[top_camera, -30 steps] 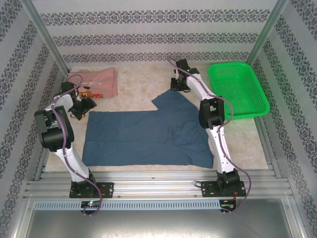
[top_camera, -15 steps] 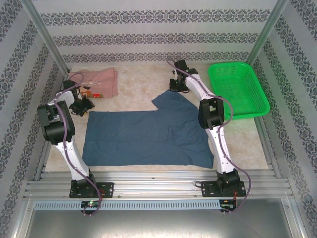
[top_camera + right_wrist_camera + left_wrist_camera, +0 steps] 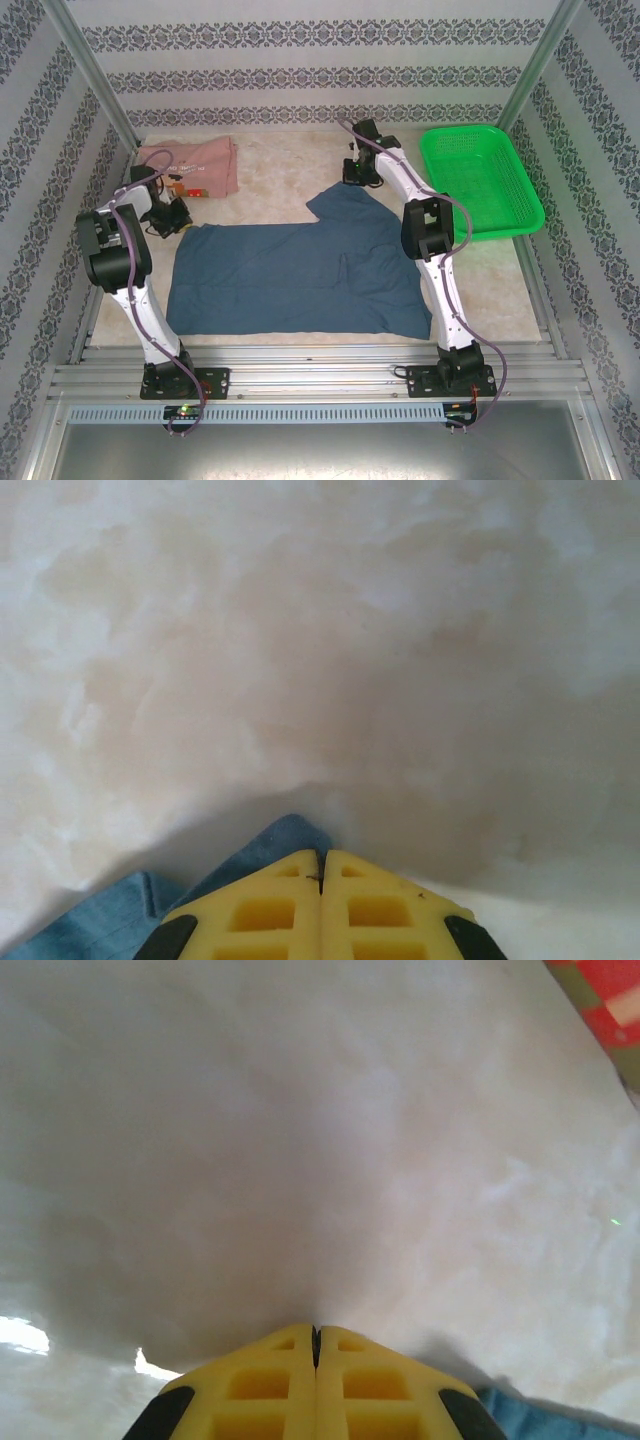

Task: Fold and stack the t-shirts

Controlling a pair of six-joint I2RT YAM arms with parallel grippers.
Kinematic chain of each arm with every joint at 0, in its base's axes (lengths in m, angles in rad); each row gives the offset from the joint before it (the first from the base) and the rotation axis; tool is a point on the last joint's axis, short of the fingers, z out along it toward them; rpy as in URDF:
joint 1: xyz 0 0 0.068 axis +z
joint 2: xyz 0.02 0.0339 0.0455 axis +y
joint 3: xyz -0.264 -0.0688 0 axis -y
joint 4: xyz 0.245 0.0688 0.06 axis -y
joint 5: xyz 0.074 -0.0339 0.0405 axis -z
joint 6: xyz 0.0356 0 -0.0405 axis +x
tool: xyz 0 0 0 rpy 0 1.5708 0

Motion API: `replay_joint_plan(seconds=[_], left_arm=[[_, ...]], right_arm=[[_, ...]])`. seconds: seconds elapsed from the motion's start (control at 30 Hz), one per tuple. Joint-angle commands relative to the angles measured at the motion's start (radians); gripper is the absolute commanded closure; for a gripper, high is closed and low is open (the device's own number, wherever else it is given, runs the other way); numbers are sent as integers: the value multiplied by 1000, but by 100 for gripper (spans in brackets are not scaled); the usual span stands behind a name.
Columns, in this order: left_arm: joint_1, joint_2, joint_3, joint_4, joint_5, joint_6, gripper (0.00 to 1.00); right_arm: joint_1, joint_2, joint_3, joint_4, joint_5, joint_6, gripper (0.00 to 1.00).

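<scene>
The blue shirt (image 3: pixel 290 275) lies spread, unfolded, mid-table; the pink shirt (image 3: pixel 195 165) sits far left (folded or not, unclear), so stacking is not yet done. Right gripper (image 3: pixel 321 856) is clamped on the blue shirt's far edge; left gripper (image 3: pixel 315 1329) is closed at its far-left corner, hold uncertain.

White-and-black arms (image 3: pixel 135 300), purple cables (image 3: pixel 125 250), yellow gripper fingers (image 3: pixel 260 1390)

I can read no words anywhere; the print on my pink shirt (image 3: pixel 205 160) is too small.
</scene>
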Motion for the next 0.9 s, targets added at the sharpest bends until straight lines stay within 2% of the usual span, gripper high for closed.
replay_joint_plan(seconds=[0.0,0.17,0.43,0.6,0.87], left_arm=[[-8,-80,1,-39,72,9,100],[-1,-178,10,-36,50,2,100],[30,-367,-98,34,56,0,100],[41,-455,-198,61,64,-1,100],[61,-588,-323,72,82,-20,100]], right_arm=[[0,-83,44,-23,-15,29,97],[-13,-153,20,7,-20,54,99],[-24,-389,-218,126,-35,39,100],[-19,-562,-461,181,-55,31,100],[-3,-881,-917,264,-21,29,100]])
